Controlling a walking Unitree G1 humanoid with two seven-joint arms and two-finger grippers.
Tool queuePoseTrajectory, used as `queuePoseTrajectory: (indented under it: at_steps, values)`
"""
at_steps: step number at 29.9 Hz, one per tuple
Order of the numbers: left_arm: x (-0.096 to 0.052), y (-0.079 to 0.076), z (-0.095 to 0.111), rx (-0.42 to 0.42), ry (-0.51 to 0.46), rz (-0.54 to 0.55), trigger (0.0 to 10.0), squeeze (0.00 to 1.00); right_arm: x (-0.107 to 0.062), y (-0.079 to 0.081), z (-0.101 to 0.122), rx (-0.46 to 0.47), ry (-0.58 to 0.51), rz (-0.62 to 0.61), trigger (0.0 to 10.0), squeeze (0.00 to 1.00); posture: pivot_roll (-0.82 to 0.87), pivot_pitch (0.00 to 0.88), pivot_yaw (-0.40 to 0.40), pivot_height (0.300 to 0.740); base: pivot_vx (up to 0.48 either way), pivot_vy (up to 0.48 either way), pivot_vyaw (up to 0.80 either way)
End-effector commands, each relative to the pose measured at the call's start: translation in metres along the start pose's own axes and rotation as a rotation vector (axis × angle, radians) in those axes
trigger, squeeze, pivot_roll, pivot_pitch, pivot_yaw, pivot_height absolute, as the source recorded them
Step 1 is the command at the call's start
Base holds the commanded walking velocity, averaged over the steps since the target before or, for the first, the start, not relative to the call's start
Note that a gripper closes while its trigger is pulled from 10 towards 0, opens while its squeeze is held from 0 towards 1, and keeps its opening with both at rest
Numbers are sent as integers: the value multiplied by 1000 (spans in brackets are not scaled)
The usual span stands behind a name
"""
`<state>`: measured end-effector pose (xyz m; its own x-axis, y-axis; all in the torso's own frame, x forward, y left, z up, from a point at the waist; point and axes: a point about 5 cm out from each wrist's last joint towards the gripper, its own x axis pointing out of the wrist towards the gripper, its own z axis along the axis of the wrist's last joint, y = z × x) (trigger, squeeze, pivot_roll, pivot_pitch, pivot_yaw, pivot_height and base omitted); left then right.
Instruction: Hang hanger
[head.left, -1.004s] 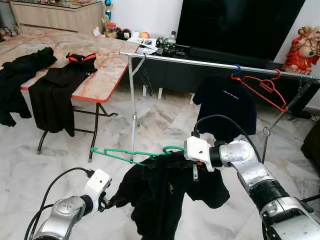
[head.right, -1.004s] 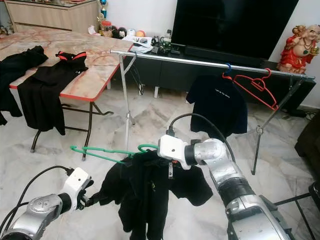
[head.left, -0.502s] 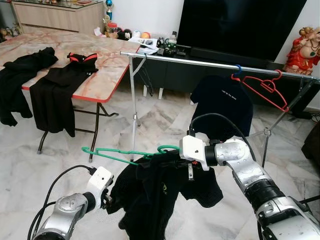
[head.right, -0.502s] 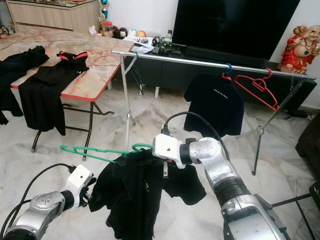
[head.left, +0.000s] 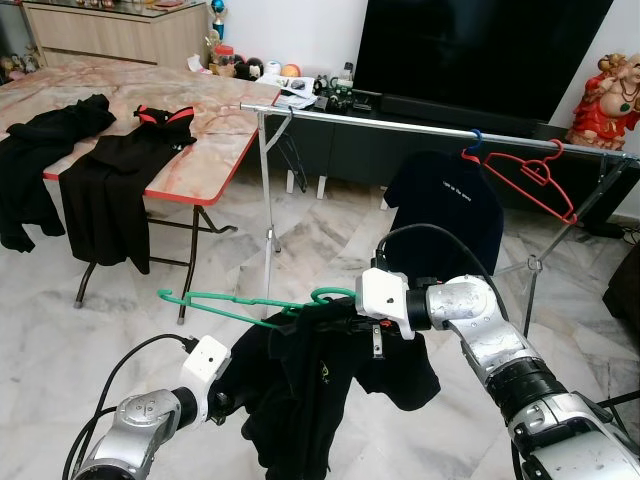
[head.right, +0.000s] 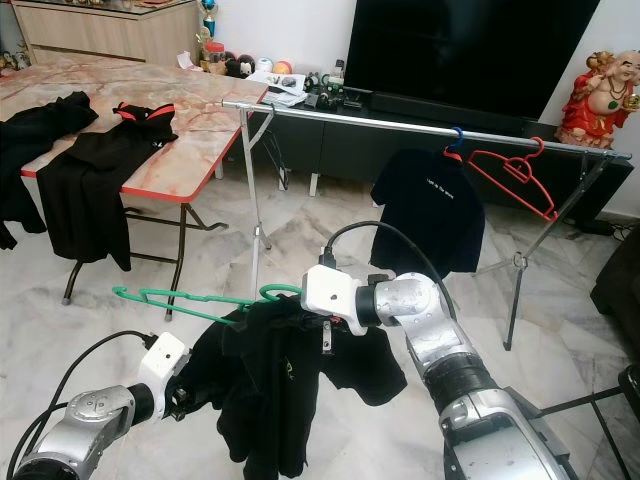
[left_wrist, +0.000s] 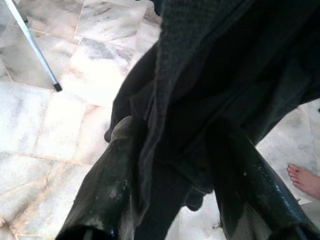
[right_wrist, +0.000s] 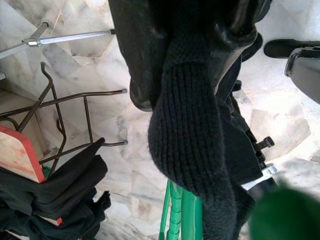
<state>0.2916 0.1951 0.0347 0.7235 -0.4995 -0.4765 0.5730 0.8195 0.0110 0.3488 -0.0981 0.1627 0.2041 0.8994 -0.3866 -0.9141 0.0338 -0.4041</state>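
In right tool (head.left: 345, 312): garment (head.left: 320, 385) on green hanger (head.left: 240, 303)

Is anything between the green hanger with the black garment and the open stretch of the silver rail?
Nothing visible blocks it. The right gripper holds the green hanger with the black garment below the silver rail, with only floor between them. The rail's left stretch is bare; the hung black T-shirt and red hanger sit toward its right end.

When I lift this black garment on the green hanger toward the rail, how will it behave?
Probably floppy: the black garment sags in loose folds below the green hanger. It looks bunched to one side, leaving the hanger's far arm bare, so it may slide off if tilted. The left end effector open around the cloth could drag it sideways; the right end effector grips the collar.
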Motion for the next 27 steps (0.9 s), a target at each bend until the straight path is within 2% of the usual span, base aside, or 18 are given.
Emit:
queuePoseTrajectory:
  at_steps: [1,27]
  values:
    - [3,-2,2,0,12,-18,0,0,-6,-12,14,-39,-45,-52,0,0,204,0,-122,740,0,0,0]
    - [8,-12,-1,8,38,-65,0,0,-4,-8,6,-9,-23,-62,0,0,209,0,-119,740,0,0,0]
